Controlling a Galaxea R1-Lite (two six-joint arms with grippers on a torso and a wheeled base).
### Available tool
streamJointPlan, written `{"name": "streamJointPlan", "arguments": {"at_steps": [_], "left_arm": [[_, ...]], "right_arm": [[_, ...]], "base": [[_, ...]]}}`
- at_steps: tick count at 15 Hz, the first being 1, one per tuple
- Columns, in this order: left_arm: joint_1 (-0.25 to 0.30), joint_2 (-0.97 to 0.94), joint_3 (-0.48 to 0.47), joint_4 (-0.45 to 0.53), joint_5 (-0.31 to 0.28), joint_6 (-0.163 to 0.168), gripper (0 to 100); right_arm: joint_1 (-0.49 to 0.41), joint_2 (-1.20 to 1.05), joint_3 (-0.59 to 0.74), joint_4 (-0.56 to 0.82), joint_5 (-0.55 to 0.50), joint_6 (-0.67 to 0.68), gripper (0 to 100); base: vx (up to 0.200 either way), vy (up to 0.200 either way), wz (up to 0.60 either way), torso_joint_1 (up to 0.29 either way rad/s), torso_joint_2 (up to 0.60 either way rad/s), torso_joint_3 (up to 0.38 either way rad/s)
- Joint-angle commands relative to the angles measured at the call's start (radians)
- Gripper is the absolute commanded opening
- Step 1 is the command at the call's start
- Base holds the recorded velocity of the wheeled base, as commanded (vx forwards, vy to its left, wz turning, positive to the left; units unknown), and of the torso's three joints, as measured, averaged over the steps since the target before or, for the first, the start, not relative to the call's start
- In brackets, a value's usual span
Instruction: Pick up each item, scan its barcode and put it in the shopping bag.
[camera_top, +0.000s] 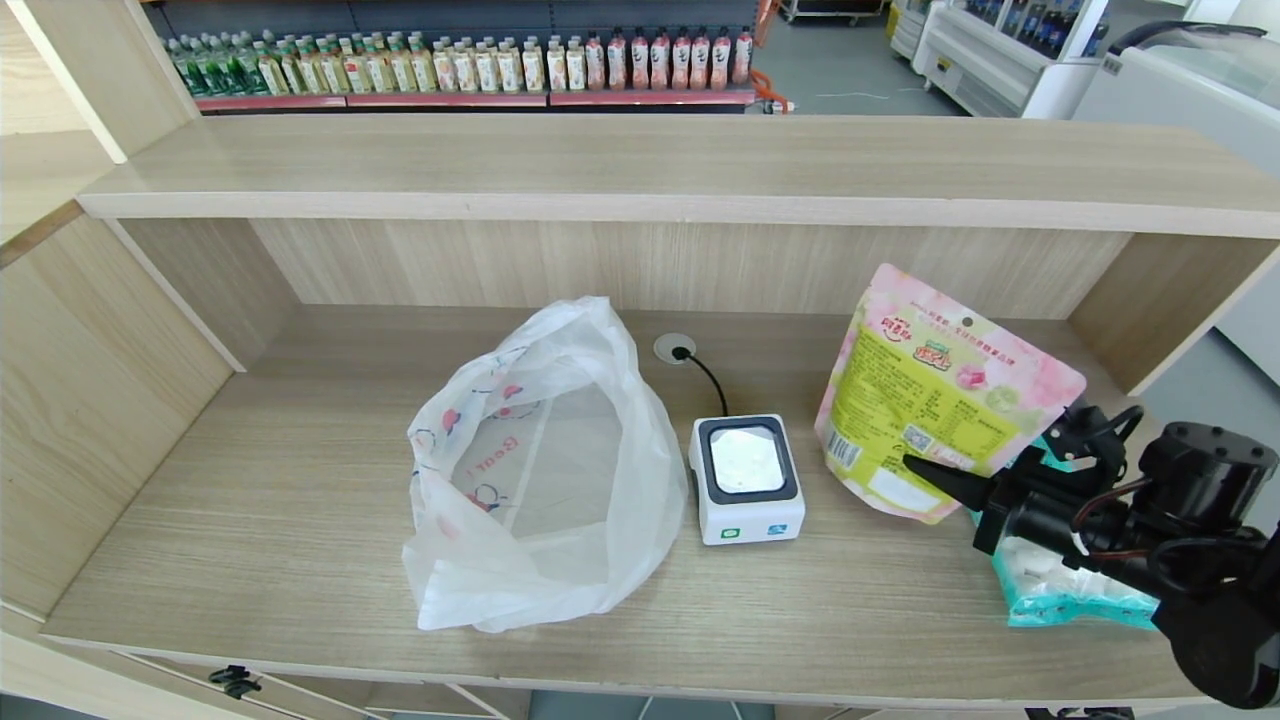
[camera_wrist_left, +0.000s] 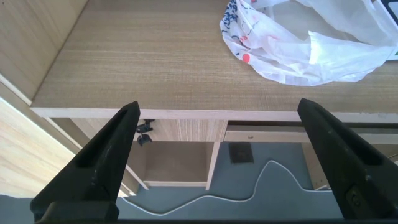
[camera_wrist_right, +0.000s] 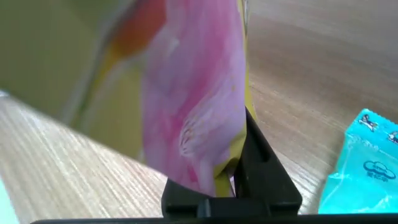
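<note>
Right gripper (camera_top: 935, 472), clamped on the snack pouch's (camera_top: 930, 390) lower edge, holds it upright just right of the scanner (camera_top: 746, 478), barcode side toward the robot, probably so it can be tipped over the scanner's window. Left gripper (camera_wrist_left: 217, 111) hangs spread open, nearer than the scanner. Just left of the scanner, the shopping bag (camera_top: 540, 470) lies mouth-open, ready to receive.
</note>
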Motion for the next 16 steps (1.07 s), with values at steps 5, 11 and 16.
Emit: {"name": "streamJointPlan", "arguments": {"at_steps": [5, 11, 16], "left_arm": [[0.000, 0.000, 0.000, 0.000, 0.000, 0.000, 100], [0.000, 0.000, 0.000, 0.000, 0.000, 0.000, 100], [0.000, 0.000, 0.000, 0.000, 0.000, 0.000, 100]], "right_arm": [[0.087, -0.254, 0.177, -0.005, 0.003, 0.055, 0], [0.176, -0.557, 0.126, 0.153, 0.009, 0.157, 0], [0.208, -0.888, -0.176, 0.882, 0.173, 0.333, 0]], "base": [[0.000, 0.000, 0.00, 0.000, 0.00, 0.000], [0.000, 0.000, 0.00, 0.000, 0.00, 0.000], [0.000, 0.000, 0.00, 0.000, 0.00, 0.000]]}}
